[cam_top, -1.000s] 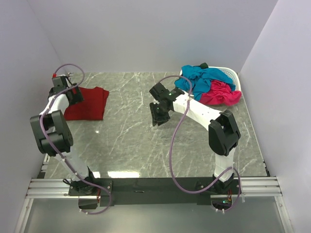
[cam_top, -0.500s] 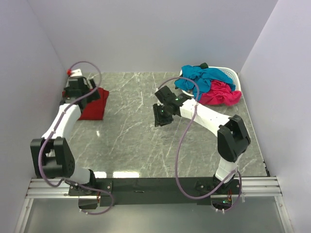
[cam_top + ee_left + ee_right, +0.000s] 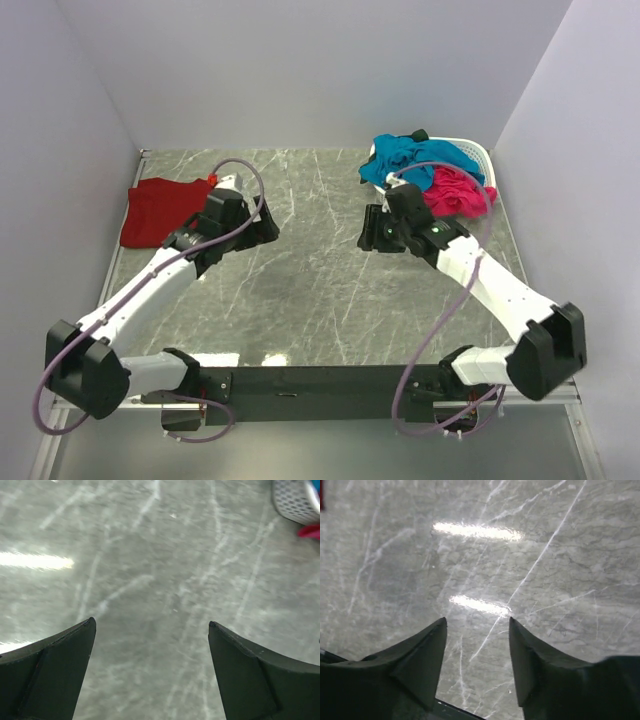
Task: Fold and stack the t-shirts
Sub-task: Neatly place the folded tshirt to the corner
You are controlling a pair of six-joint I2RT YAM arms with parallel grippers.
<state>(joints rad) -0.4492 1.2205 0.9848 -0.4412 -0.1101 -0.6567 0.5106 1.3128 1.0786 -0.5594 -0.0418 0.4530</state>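
Observation:
A folded dark red t-shirt point(image 3: 160, 208) lies flat at the far left of the table. A teal-blue t-shirt point(image 3: 415, 158) and a hot pink t-shirt point(image 3: 455, 190) are bunched in and over the white basket point(image 3: 482, 156) at the back right. My left gripper point(image 3: 267, 227) is open and empty over bare table, right of the red shirt; its wrist view shows its gripper point(image 3: 151, 622) above marble. My right gripper point(image 3: 368, 232) is open and empty just left of the basket; its wrist view shows its gripper point(image 3: 477, 620) over bare table.
The grey marble table point(image 3: 310, 290) is walled on the left, back and right. The basket's latticed corner point(image 3: 295, 500) and a bit of pink cloth point(image 3: 311, 530) show at the top right of the left wrist view. A black rail runs along the near edge.
My left arm has swung right, off the red shirt and out over the table middle. My right arm has moved right, toward the basket. The red shirt stays flat.

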